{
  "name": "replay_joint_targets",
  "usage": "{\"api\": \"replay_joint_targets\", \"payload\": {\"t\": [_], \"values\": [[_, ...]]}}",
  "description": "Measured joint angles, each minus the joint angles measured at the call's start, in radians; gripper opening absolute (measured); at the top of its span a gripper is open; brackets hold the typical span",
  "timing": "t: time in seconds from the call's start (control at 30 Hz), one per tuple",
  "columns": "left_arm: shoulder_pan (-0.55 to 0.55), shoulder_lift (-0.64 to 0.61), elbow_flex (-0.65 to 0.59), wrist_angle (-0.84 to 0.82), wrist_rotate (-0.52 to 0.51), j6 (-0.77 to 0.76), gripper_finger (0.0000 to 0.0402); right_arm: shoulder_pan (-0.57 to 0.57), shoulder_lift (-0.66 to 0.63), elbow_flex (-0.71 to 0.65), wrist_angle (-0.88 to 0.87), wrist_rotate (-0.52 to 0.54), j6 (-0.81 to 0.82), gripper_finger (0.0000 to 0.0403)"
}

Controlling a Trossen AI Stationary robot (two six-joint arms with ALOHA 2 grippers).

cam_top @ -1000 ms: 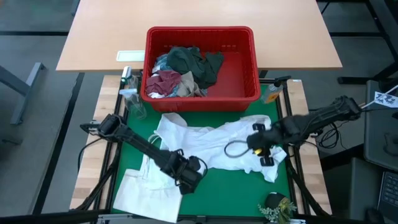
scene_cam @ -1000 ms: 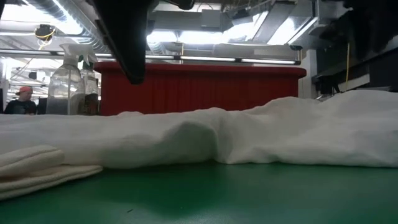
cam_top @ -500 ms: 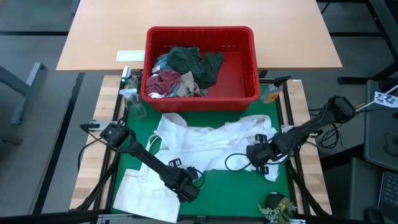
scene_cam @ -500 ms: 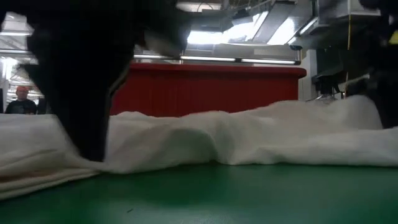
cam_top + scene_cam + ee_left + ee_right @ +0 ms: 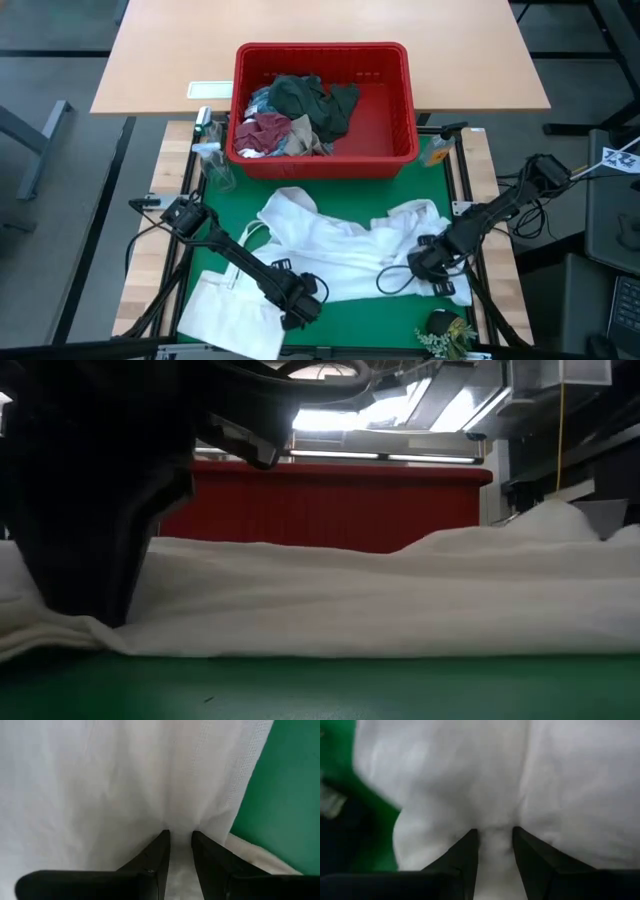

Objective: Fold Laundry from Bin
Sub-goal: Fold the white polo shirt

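On the green mat [image 5: 345,310] in front of the red bin [image 5: 325,150], a white garment [image 5: 350,250] is spread. Its near edge is under the left gripper [image 5: 300,305] and the right gripper [image 5: 432,265], each part open and low over the cloth. More laundry [image 5: 295,115] is piled in the bin.

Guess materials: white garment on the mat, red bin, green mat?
White garment: thin woven cloth, likely cotton; matte, soft creases, and a fine weave shows in the left wrist view.
Red bin: moulded plastic, slight sheen, slotted walls.
Green mat: flat, matte, felt or rubber; cannot tell which.
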Motion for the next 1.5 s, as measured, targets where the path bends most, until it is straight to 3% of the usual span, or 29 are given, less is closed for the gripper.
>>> {"api": "replay_joint_targets", "payload": {"t": [0.23,0.53,0.67,0.9,1.17,1.33,1.5], "values": [[0.006,-0.031,0.007,-0.019,0.063,0.019,0.0084,0.032,0.000,0.094,-0.077,0.013,-0.009,0.0124],[0.060,-0.223,0.018,-0.015,0.041,0.055,0.0084,0.032,-0.002,0.276,-0.341,0.131,-0.071,0.0124],[0.106,-0.308,0.019,-0.018,-0.046,0.083,0.0084,0.032,-0.002,0.359,-0.430,0.195,-0.097,0.0124],[0.208,-0.380,0.021,-0.030,-0.328,0.180,0.0087,0.032,-0.003,0.453,-0.490,0.316,-0.153,0.0124],[0.352,-0.346,0.020,-0.031,-0.248,0.347,0.0153,0.032,-0.003,0.465,-0.502,0.323,-0.154,0.0124],[0.441,-0.313,0.020,-0.037,-0.295,0.425,0.0201,0.032,-0.003,0.465,-0.526,0.324,-0.154,0.0124],[0.523,-0.262,0.006,-0.032,-0.320,0.432,0.0213,0.032,-0.003,0.465,-0.536,0.330,-0.154,0.0124]]}}
